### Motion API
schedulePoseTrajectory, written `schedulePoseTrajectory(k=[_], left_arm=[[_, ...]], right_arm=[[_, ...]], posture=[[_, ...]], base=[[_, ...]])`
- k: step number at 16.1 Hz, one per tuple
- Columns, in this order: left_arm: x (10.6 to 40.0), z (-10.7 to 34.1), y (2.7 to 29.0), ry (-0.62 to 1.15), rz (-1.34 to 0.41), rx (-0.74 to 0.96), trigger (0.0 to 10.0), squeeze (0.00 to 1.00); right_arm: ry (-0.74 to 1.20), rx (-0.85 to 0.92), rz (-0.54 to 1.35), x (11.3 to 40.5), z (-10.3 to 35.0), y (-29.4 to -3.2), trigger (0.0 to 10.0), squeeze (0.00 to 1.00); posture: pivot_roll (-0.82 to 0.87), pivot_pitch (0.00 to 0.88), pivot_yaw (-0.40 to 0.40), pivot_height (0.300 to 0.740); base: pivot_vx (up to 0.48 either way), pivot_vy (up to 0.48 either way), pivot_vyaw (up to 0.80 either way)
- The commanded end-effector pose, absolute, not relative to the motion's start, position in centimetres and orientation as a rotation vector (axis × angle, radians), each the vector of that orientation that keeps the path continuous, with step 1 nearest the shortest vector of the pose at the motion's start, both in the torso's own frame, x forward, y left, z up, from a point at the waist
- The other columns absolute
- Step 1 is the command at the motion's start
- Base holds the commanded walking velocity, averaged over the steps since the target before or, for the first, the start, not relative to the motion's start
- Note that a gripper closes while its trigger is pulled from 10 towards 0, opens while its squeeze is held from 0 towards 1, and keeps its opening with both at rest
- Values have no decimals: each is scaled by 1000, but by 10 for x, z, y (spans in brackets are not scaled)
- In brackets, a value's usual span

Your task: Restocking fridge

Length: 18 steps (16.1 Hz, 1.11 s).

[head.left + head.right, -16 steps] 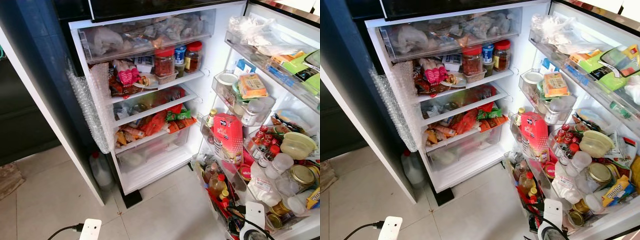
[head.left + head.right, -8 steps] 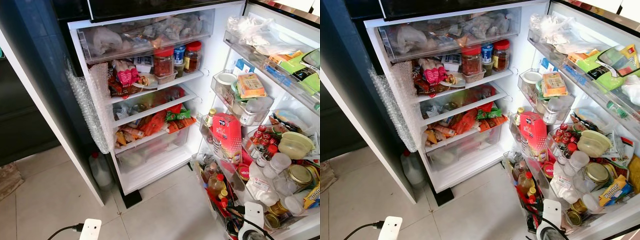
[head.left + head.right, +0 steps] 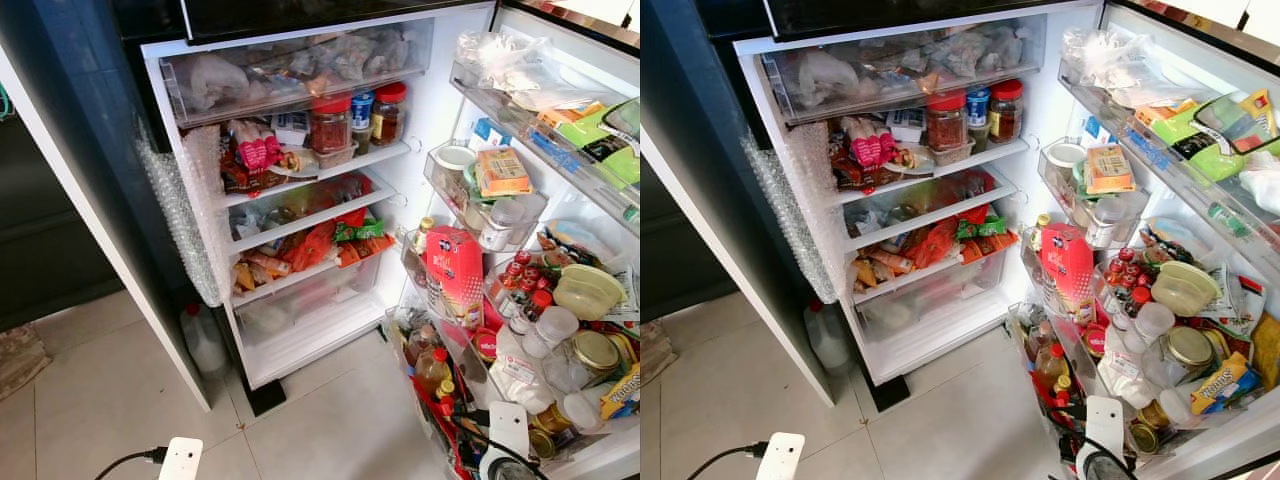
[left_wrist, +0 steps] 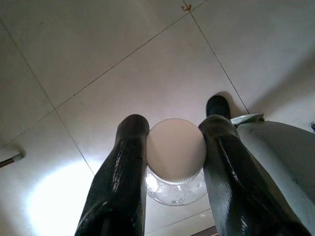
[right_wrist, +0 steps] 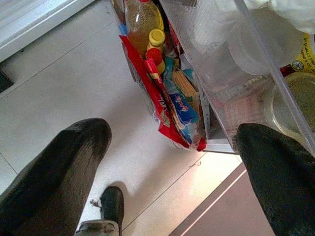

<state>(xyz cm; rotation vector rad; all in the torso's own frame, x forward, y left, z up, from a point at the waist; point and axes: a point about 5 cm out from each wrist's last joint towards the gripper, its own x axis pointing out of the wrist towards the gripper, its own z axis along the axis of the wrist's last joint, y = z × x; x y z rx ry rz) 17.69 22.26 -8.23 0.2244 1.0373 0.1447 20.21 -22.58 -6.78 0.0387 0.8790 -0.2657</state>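
Observation:
The fridge [image 3: 432,90] stands open before me, its shelves packed with jars [image 3: 330,122] and packets. The open door on the right holds a red carton [image 3: 455,275], small jars and an oil bottle [image 3: 432,368]. My left gripper [image 4: 174,117] hangs low over the tiled floor, shut on a clear container with a white screw lid [image 4: 175,150]. My right gripper [image 5: 174,132] is open with nothing between its fingers, low beside the door's bottom shelf, where the oil bottle [image 5: 142,14] and a red packet [image 5: 162,105] sit.
A white jug [image 3: 203,340] stands on the floor at the fridge's left foot, under a strip of bubble wrap [image 3: 180,220]. A clear drawer [image 3: 300,310] fills the fridge's lowest level. Pale floor tiles [image 3: 110,400] spread in front. My foot [image 5: 110,206] is below the right gripper.
The view has shifted very slightly; nothing in the fridge has moved and both arms stay low.

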Motion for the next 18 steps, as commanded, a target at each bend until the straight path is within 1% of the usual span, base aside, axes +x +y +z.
schedulePoseTrajectory(k=[1, 18], left_arm=[[175, -83, 224, 1046, 143, 233, 10000, 0], [175, -83, 225, 1048, 139, 242, 10000, 0]], right_arm=[[881, 25, -269, 204, -66, -228, 10000, 0], [905, -7, -283, 203, -68, -227, 10000, 0]], posture=[[76, 0, -26, 740], [80, 0, -17, 740]], base=[[0, 0, 0], [0, 0, 0]])
